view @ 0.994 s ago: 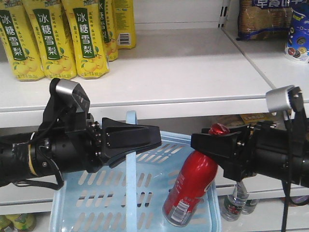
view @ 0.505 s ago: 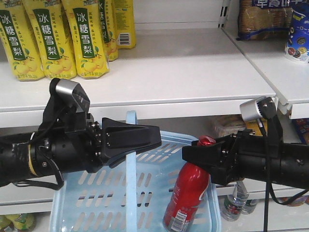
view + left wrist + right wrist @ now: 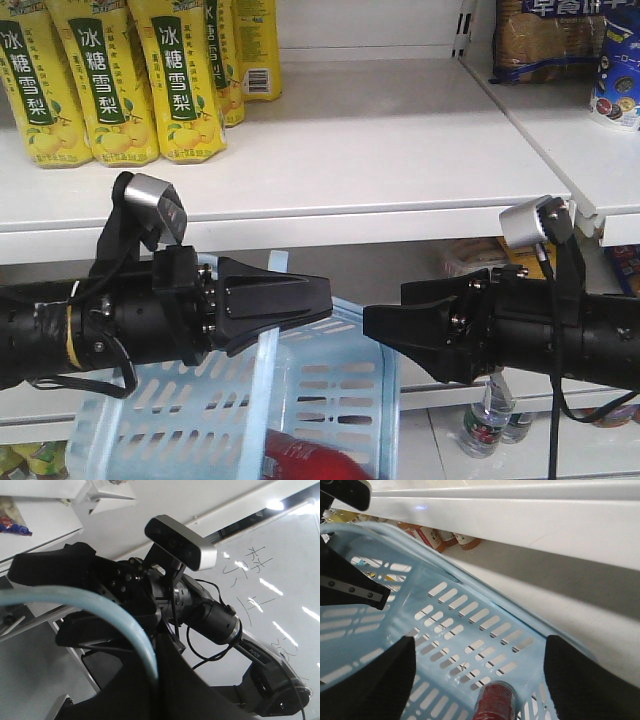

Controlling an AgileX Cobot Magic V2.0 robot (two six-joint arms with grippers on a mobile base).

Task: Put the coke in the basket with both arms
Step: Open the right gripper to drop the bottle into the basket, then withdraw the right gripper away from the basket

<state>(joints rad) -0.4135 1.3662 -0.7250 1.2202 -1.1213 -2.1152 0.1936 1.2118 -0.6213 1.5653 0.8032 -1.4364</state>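
Shelf (image 3: pixel 380 150): white, running behind and above both arms; yellow drink bottles (image 3: pixel 120 80) standing at its 10 o'clock end.
Basket (image 3: pixel 330 400): light blue, hanging tilted below the shelf; its strap handle (image 3: pixel 268 350) is crossing the left pincer, which is carrying it.
Left pincer (image 3: pixel 325 295): sitting clamped on the handle, tips pointing toward 3 o'clock; the left wrist view is showing the strap curving over its dark body.
Right pincer (image 3: pixel 372 322): empty, its two fingers standing apart in the right wrist view; tips pointing toward 9 o'clock, just beside the basket's right rim.
Coke (image 3: pixel 492 702): lying inside the basket near its floor, at 6 o'clock in the right wrist view; only a red patch showing in the front view.
Step in hand, judged: drop is looking complete; right arm is clearing off.
Doing it well: pull the right pincer straight toward 3 o'clock, clear of rim and handle; keep the left grip firm and level the basket slowly so the coke is not rolling.
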